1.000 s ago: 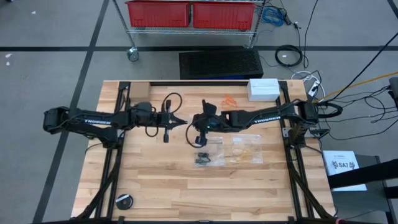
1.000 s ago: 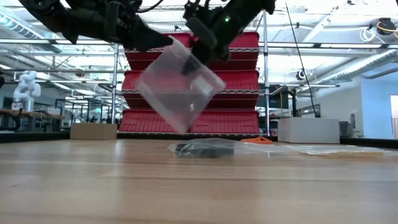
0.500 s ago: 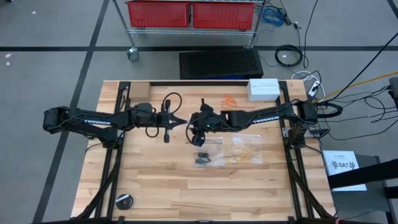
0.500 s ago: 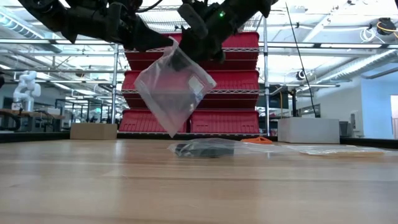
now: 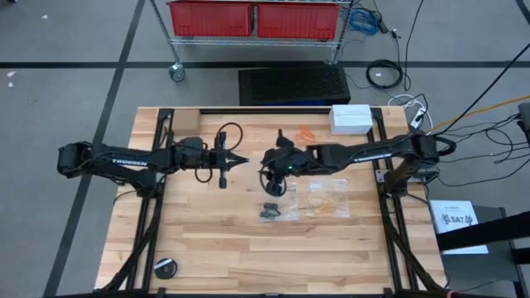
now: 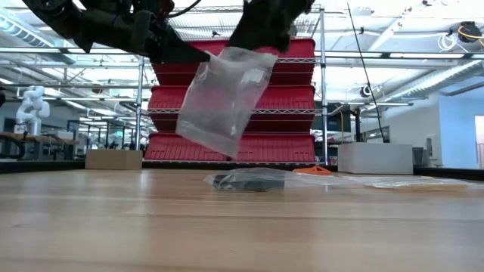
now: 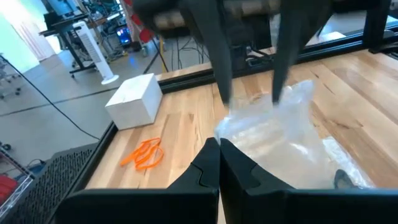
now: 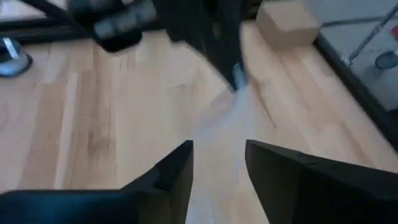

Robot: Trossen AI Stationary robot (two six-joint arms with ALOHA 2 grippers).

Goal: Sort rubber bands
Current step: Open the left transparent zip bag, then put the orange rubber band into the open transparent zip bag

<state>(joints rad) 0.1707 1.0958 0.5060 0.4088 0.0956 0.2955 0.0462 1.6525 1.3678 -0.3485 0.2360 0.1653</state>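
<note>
Right tool (image 5: 269,168): over the middle of the desk, raised above the wood; in the low view it is near the top edge of a clear plastic bag (image 6: 224,100) that hangs tilted in the air. In its own wrist view the two fingers (image 8: 176,168) stand apart with the pale bag between them.
Left tool (image 5: 241,161): raised, just left of the right tool, tip toward the hanging bag; in its own wrist view the two dark fingers (image 7: 208,171) meet with no gap, and the bag is held by its edge.
Orange rubber bands (image 5: 305,132): a small loose heap on the far part of the desk (image 5: 207,240), near the white box (image 5: 350,117); also seen in the left wrist view (image 7: 144,154).
Black rubber bands (image 5: 270,210): inside a clear bag lying flat on the desk, nearer than the right tool.
Pale yellow-tan rubber bands (image 5: 325,199): in another clear bag lying just right of the black ones.
Round black object (image 5: 165,267): at the near left corner of the desk, well apart from the bags.
</note>
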